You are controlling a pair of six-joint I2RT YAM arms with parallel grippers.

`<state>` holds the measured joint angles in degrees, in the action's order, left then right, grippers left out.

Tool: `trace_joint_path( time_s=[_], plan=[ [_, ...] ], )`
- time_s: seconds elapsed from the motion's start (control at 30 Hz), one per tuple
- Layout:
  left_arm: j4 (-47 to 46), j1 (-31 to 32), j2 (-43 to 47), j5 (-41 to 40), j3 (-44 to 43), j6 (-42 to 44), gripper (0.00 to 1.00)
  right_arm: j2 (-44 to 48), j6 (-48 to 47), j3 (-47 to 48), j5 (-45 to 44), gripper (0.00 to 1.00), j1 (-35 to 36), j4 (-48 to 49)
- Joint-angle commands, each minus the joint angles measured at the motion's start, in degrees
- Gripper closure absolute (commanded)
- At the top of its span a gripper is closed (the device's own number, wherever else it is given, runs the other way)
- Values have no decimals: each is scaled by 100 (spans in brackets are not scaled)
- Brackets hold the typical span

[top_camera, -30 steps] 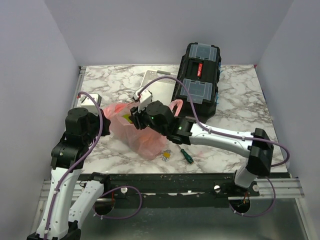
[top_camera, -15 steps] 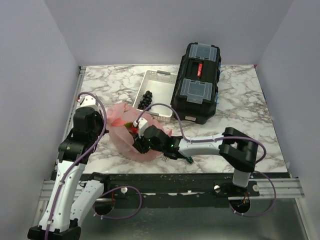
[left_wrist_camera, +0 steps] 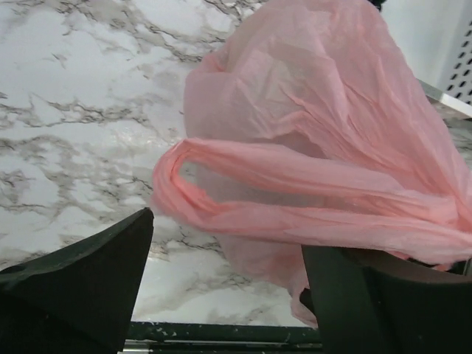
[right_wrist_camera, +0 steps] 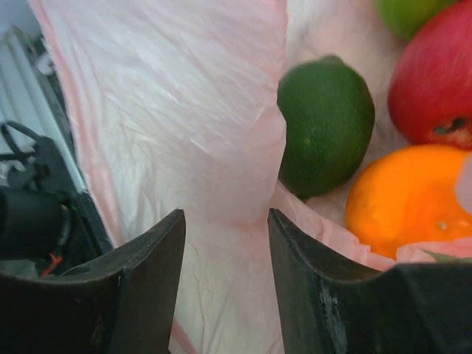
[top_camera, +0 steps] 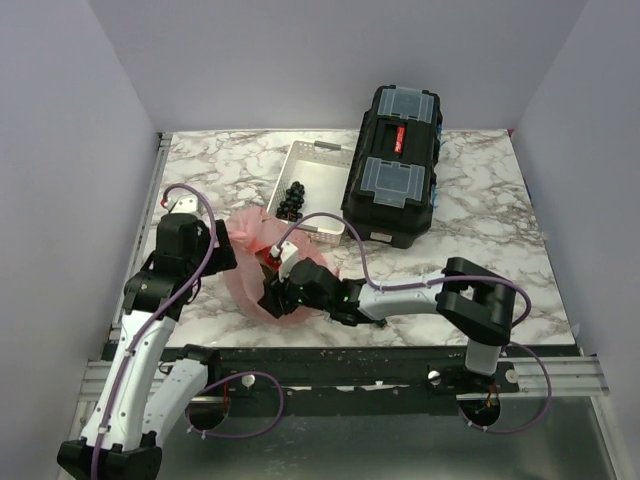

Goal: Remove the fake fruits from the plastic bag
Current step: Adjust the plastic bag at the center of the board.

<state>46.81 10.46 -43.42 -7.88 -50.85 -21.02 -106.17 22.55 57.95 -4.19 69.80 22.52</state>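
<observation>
Peering into the bag (top_camera: 246, 232) on the desk (top_camera: 480, 230), we see the fruits (right_wrist_camera: 324, 125) lying inside. Our right claw (right_wrist_camera: 225, 217) stands open astride a bag fold; our left claw (left_wrist_camera: 227, 236) gapes open below its handle.

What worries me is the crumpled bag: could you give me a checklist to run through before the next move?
1. Left tool open: ok, fingers wide apart, the plastic bag handle loop between them, unpinched.
2. Right tool open: ok.
3. Fruit between the right tool's fingers: not ok, only bag film there.
4. Fruits in sight: ok, dark green fruit, red fruit, orange fruit and light green fruit lie beyond the film fold.
5. Clear path to the dark green fruit: cannot tell, the fold overlaps its left edge.
</observation>
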Motion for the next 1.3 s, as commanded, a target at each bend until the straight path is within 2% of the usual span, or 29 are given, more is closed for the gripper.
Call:
trace_joint_path(
  time_s=[0.0,0.13,0.27,0.4,0.47,0.53,0.67,0.7,0.83,0.97,1.07,1.17,1.27],
  plan=[
    [475,-35,421,780,-364,-466,13,329,377,41,-194,46,5,353],
    [881,-35,1009,556,-703,-812,4,213,835,67,-218,45,-87,584],
    [993,-35,1886,383,-858,-1241,3,100,1377,108,-126,44,-176,885],
    [533,-29,2889,764,-524,-1221,11,-11,1741,266,28,43,-303,988],
    [452,-1,3160,971,-359,-1256,20,-56,1835,358,90,43,-359,973],
    [263,9,3282,1297,1,-1475,21,-63,1894,401,122,43,-394,964],
    [-511,9,2804,2165,955,-2036,14,21,1921,259,120,43,-393,1062],
    [-854,9,2107,2579,1268,-2232,9,104,1835,191,13,43,-397,936],
    [-1113,0,1582,2308,1241,-2035,1,291,1694,9,38,43,-391,942],
    [-1529,0,1299,2143,1249,-1761,2,374,1674,-197,45,43,-391,1041],
    [-1825,0,982,1873,1358,-1802,11,358,1633,-239,73,45,-397,1078],
    [-2353,0,580,2217,1458,-1802,13,282,1579,-171,158,46,-392,1077],
    [-2228,0,108,1973,1334,-1675,16,254,1500,-89,218,48,-388,1026]
  ],
)
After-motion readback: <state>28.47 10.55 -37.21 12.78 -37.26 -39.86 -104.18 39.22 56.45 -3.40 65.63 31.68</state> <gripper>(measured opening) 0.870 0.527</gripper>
